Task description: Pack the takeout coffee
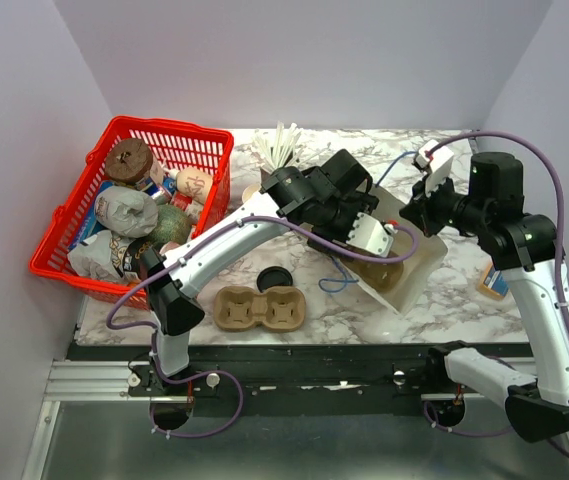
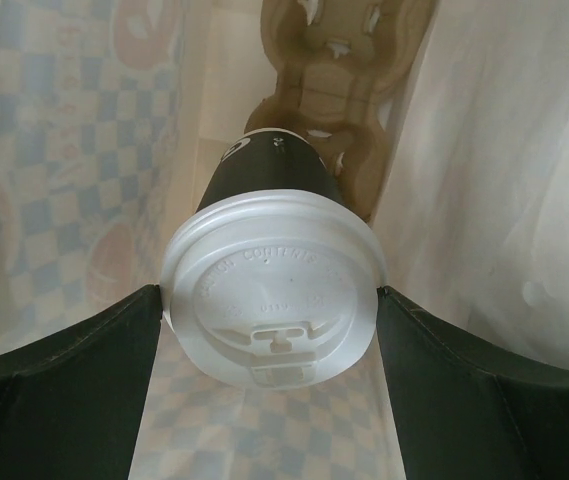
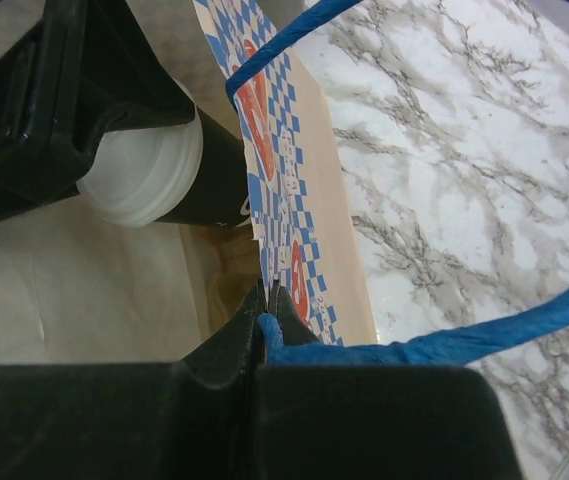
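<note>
Takeout coffee (image 2: 269, 265) sits inside paper bag (image 3: 284, 170), lid end facing the left wrist camera at the centre of that frame. Left pincer (image 2: 269, 300) is spread wide, fingers (image 2: 94, 370) against both sides of the white lid, gripping it. Cardboard carrier (image 2: 349, 70) is deeper in the bag behind the cup, top centre. Right pincer (image 3: 267, 300) is clamped fully closed on the bag's rim beside blue handle (image 3: 444, 345), lower centre of the right wrist frame. Overhead view: second carrier (image 1: 261, 307) and black lid (image 1: 274, 277) lie on counter (image 1: 464, 290) at lower centre, left of the bag. Red basket (image 1: 59, 225) full of packaged goods is at left. White stick bundle (image 1: 279, 148) is at upper centre. Counter is white-grey marble; walls are plain pale lilac.
</note>
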`<state>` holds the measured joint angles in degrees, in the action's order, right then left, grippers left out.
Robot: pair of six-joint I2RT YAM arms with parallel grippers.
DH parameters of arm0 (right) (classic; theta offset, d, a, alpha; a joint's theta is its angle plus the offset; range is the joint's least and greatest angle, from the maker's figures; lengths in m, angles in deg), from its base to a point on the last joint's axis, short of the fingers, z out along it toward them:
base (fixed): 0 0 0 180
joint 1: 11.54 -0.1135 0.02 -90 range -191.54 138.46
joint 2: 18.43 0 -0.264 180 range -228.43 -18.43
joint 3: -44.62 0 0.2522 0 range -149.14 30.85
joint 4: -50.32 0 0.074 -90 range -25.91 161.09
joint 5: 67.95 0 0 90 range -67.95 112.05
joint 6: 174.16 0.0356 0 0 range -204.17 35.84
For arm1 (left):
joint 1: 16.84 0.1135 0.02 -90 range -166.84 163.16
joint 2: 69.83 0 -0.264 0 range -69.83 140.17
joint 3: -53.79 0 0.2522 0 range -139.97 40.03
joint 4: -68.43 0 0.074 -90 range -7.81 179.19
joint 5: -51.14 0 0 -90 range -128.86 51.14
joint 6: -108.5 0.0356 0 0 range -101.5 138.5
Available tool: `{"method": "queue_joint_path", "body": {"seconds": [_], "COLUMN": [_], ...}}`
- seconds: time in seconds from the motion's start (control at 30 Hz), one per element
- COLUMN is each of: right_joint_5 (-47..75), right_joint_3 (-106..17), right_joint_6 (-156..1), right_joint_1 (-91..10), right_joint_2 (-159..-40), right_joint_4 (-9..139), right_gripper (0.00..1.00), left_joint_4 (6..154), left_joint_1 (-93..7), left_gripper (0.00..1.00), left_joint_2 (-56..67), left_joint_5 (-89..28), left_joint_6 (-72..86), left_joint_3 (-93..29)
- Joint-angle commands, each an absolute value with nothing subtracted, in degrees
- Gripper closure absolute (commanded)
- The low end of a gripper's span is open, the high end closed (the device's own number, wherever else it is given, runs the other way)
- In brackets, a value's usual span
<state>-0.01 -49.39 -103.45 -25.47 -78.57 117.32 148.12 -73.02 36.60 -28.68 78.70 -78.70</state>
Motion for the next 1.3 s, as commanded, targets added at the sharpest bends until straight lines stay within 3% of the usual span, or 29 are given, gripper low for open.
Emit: {"method": "queue_joint_path", "body": {"seconds": [0.0,0.8,1.13,1.27], "right_joint_5": [1.31,3.24,4.83,2.37], "right_joint_3": [-48.77,-43.85,-44.91,-43.86], "right_joint_6": [-94.89,-91.02,-89.52,-91.46], "right_joint_1": [-25.87,-25.87,-25.87,-25.87], "right_joint_2": [-76.52,-76.79,-78.02,-77.14], "right_joint_4": [116.91,113.04,111.46,111.81], "right_gripper": [0.99,1.0,0.99,0.99], "left_joint_4": [148.64,144.24,137.48,137.91], "left_joint_1": [-73.44,-74.49,-74.84,-74.93], "left_gripper": [1.0,1.0,1.0,1.0], "left_joint_2": [36.34,40.47,33.09,34.75], "left_joint_5": [-31.56,-33.94,-31.83,-33.05], "left_joint_6": [82.13,93.91,96.89,95.23], "left_joint_3": [-78.01,-72.38,-62.54,-65.5]}}
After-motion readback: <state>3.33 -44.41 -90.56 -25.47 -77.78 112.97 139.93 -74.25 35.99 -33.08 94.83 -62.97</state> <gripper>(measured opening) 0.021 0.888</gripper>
